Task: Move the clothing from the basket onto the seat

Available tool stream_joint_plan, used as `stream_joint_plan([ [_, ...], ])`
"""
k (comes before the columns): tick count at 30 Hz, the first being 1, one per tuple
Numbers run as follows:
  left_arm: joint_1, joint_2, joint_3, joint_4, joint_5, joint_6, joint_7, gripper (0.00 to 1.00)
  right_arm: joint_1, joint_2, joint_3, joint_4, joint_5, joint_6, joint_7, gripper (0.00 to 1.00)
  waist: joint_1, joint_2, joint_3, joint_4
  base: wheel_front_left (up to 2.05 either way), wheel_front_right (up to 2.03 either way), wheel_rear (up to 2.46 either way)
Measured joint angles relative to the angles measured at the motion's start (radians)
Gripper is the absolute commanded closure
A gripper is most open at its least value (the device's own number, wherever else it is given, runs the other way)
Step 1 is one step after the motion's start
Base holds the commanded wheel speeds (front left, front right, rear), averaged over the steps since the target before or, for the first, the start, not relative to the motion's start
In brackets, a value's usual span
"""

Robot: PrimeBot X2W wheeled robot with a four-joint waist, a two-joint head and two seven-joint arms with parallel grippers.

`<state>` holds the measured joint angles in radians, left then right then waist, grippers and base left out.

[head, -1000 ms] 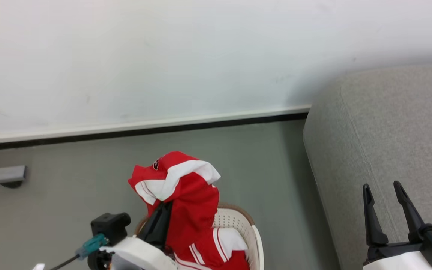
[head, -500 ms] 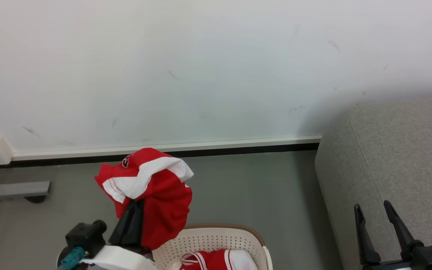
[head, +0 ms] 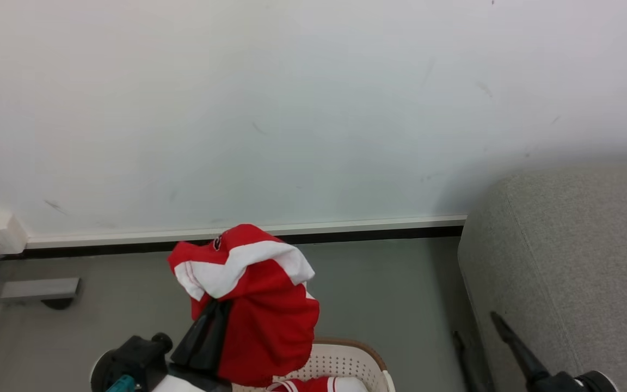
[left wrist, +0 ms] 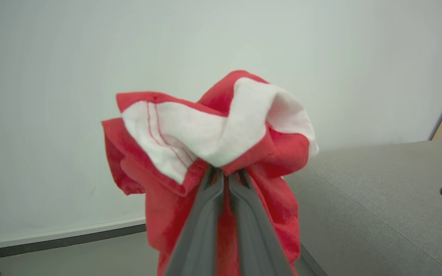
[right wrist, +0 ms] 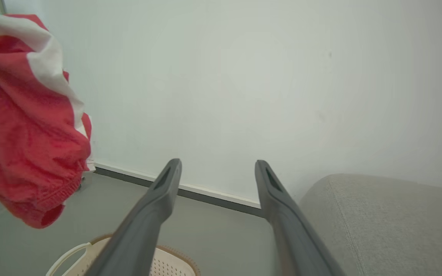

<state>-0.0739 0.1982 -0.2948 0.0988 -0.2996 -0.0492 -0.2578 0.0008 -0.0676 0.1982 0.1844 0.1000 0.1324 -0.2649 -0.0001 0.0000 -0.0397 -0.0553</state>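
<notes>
While the left hand [left wrist: 225, 177] pinches a red garment [head: 262, 310] above the basket [head: 349, 359], the right hand [right wrist: 218, 164] hangs wide and empty near the sofa [head: 564, 261]; more clothing [head: 302, 386] lies in the basket.

The bunched red-and-white garment [left wrist: 213, 126] is soft, matt, slightly fuzzy cloth. The rounded cream basket [head: 340, 362] is smooth perforated plastic under a brown rim. The large grey sofa [head: 575, 261] wears coarse woven fabric. The right gripper [right wrist: 218, 163] has long dark fingers [right wrist: 155, 207], seemingly matt plastic.
</notes>
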Motion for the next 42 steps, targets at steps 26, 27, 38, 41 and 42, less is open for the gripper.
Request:
stream_joint_plan([
  [26,-0.072,-0.060,-0.312,-0.084,0.027,-0.073,0.055,1.00,-0.253,-0.227,0.563,-0.008,0.228,0.000,0.000,0.00,0.0002,0.0000,0.004,-0.016,0.00,0.00,0.00],
  [27,-0.073,-0.061,-0.324,-0.085,0.027,-0.073,0.057,1.00,-0.256,-0.227,0.566,-0.004,0.228,0.000,0.000,0.00,0.0002,0.0000,0.004,-0.016,0.00,0.00,0.00],
  [38,-0.080,-0.088,-0.401,-0.079,-0.020,-0.075,0.073,1.00,-0.276,-0.206,0.588,0.032,0.228,0.000,0.000,0.00,0.0002,0.0000,0.004,-0.025,0.00,0.00,0.00],
  [41,-0.080,-0.093,-0.406,-0.074,-0.042,-0.075,0.079,1.00,-0.284,-0.203,0.586,0.029,0.227,0.000,0.000,0.00,0.0001,0.0000,0.004,-0.030,0.00,0.00,0.00],
  [42,-0.079,-0.094,-0.407,-0.073,-0.046,-0.075,0.080,1.00,-0.284,-0.202,0.581,0.027,0.226,0.000,0.000,0.22,0.0001,0.0000,0.004,-0.031,0.00,0.00,0.00],
])
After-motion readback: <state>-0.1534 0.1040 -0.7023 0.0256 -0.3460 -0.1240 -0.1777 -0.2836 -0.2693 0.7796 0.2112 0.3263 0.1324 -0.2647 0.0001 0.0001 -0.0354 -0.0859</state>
